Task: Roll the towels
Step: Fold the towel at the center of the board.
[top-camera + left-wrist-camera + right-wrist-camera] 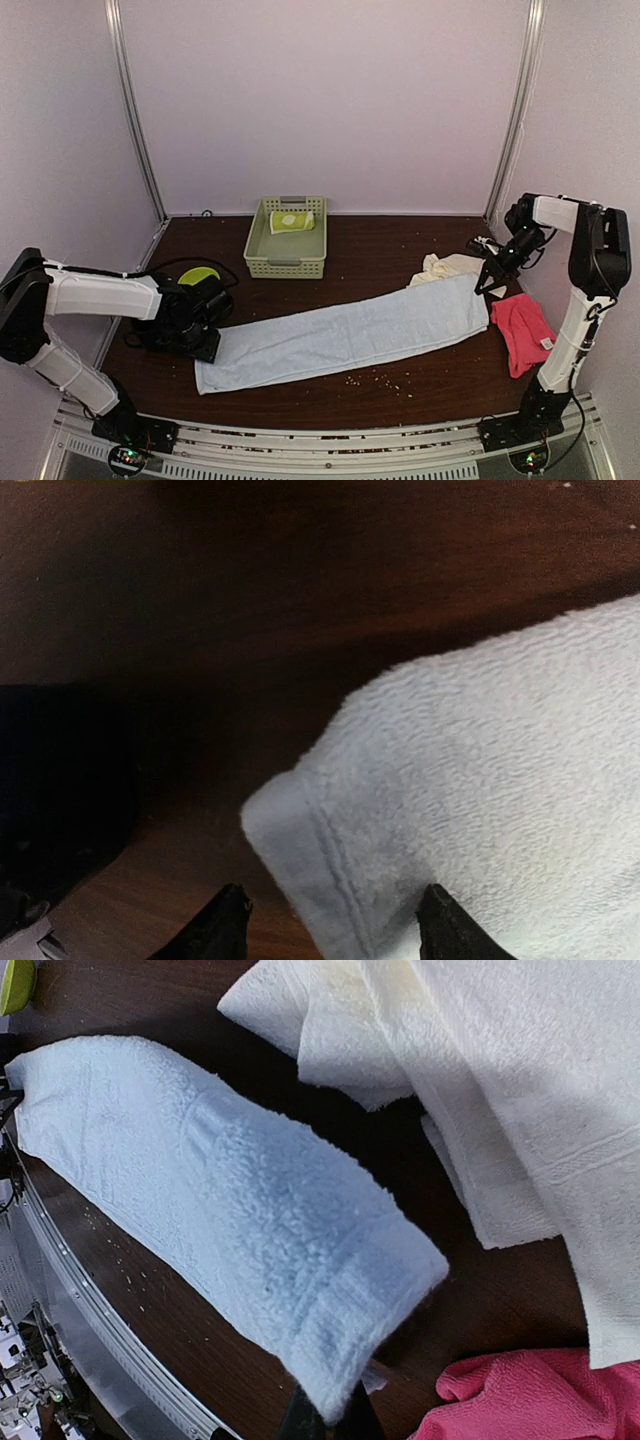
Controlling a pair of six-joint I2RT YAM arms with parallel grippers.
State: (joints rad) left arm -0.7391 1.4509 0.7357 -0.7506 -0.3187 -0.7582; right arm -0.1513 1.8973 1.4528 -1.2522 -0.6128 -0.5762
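Left arm (100, 295) lay low, white forearm reaching rightward from a folded elbow, wrist dipped toward the counter (380, 250). Left gripper (335, 932) was open, fingers (225, 925) spread wide, the end of the light blue towel (500, 780) showing between the tips. Right arm (575, 310) stood upright from its base, bent sharply at the top, forearm angled down and leftward. Right gripper (484, 284) was pinched closed on the same towel's opposite corner, its tips barely visible in the wrist view.

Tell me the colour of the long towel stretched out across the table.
The long towel is light blue; top external view.
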